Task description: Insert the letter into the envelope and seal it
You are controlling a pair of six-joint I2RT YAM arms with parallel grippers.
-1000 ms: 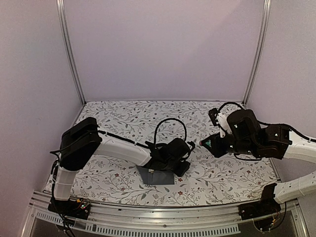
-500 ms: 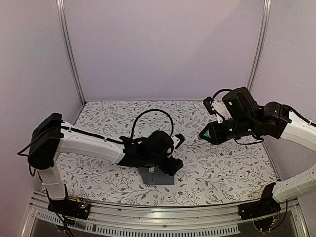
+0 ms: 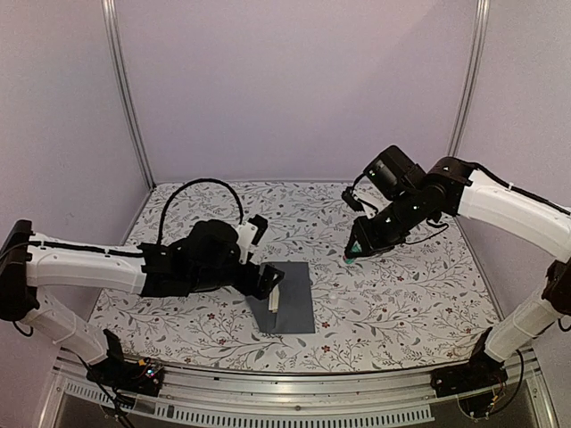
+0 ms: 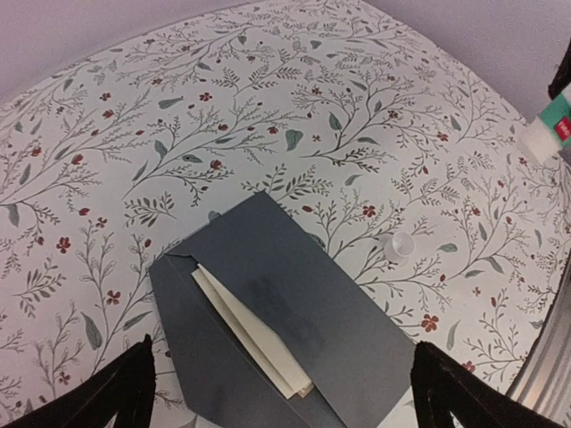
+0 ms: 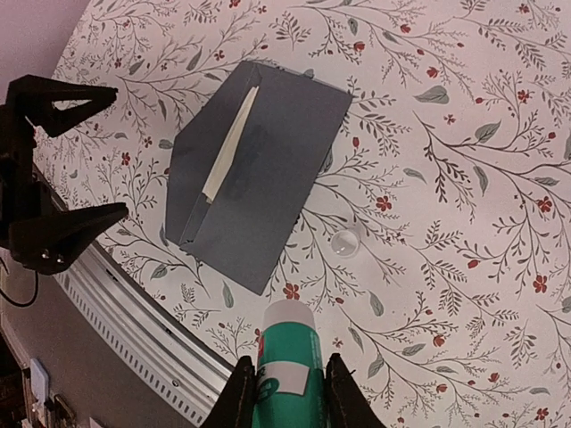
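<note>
Top view dim, purple cast, soft detail. Wrist views brighter, even diffuse light; faint soft shadow smudge on the envelope [image 4: 312, 294]. Around the envelope the tablecloth [image 4: 223, 116] print is sharp, fisheye-bent farther out. Right wrist: glue tube [image 5: 287, 357] below the envelope slightly blurred.

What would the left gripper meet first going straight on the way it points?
Most likely the grey envelope, lying just ahead of the left gripper with its jaws open, near the flap where the tan letter shows; depth is unclear.
</note>
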